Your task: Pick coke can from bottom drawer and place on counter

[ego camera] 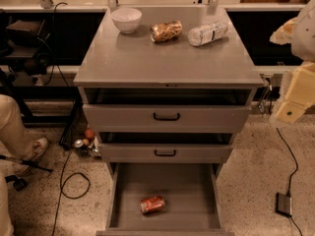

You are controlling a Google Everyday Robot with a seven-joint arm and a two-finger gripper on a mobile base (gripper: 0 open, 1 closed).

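The coke can (pixel 152 204) lies on its side on the floor of the open bottom drawer (pixel 197 200), left of the middle and near the front. The counter (pixel 162 58) is the grey cabinet top above the three drawers. My gripper (pixel 294 96) shows as pale cream parts at the right edge of the view, right of the cabinet at counter height. It is far above and to the right of the can and touches nothing.
On the back of the counter stand a white bowl (pixel 126 19), a tan-gold crinkled can (pixel 166 31) on its side and a clear plastic bottle (pixel 207 33) on its side. The two upper drawers (pixel 166 117) are slightly open. Cables (pixel 74 181) and a person's leg (pixel 15 132) are on the left.
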